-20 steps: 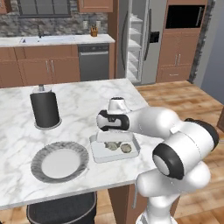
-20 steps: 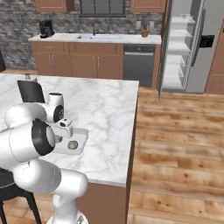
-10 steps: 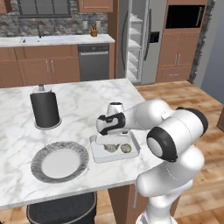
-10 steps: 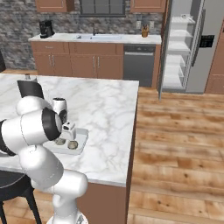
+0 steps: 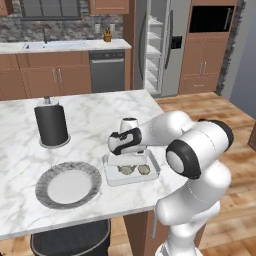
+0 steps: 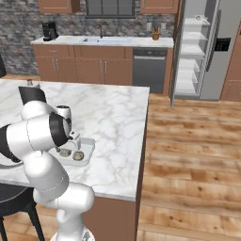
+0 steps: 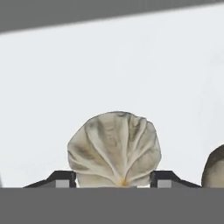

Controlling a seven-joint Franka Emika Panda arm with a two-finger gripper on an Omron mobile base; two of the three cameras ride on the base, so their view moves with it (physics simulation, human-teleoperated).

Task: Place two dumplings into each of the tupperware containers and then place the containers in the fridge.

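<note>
A pale tupperware container [image 5: 131,180] lies on the marble island near its right edge, and its rim [image 6: 89,150] also shows from the right. Two dumplings lie in it, one on the left [image 5: 126,170] and one on the right [image 5: 144,170]. My gripper [image 5: 126,159] points down into the container over the left dumpling. In the hand view the pleated dumpling [image 7: 114,148] sits between my gripper's [image 7: 113,179] tips, which touch both its sides over the white container floor. The other dumpling [image 7: 214,168] peeks in at the right edge. The fridge [image 5: 155,47] stands open at the back.
A round grey plate [image 5: 68,184] lies left of the container. A black cylinder [image 5: 51,124] stands behind it on the island. The island's right edge [image 6: 141,141] drops to wood floor. The open fridge's white shelves [image 6: 195,47] face the room.
The hand has come down closer to the container and shifted slightly left. The elbow has swung up and back. Both dumplings stay in the container.
</note>
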